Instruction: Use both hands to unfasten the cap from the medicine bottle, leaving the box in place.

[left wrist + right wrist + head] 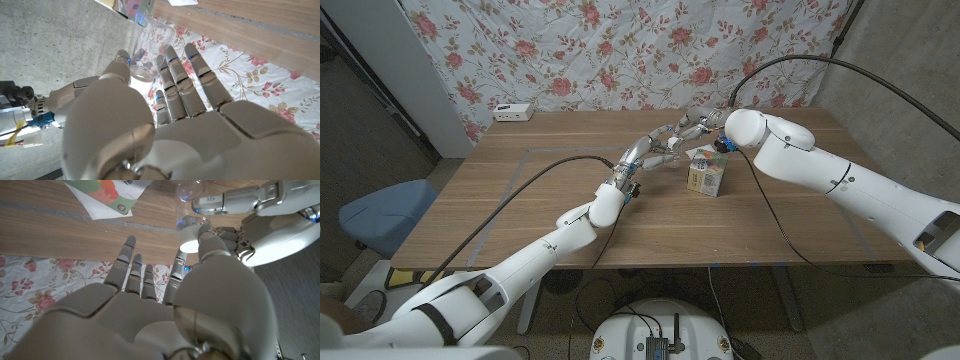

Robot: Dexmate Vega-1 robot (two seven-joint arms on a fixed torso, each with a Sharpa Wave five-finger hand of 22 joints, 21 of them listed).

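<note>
— What is seen closest? 
— The left hand [150, 125], its fingers [175, 75] wrapped around the clear bottle [145, 50].
— And the right hand [165, 305]?
— The white cap [192, 240] is pinched by it.
— Where is the bottle held?
— Above the wooden table [520, 200], between both hands, just beside the box [705, 178], which stands on the table.
</note>
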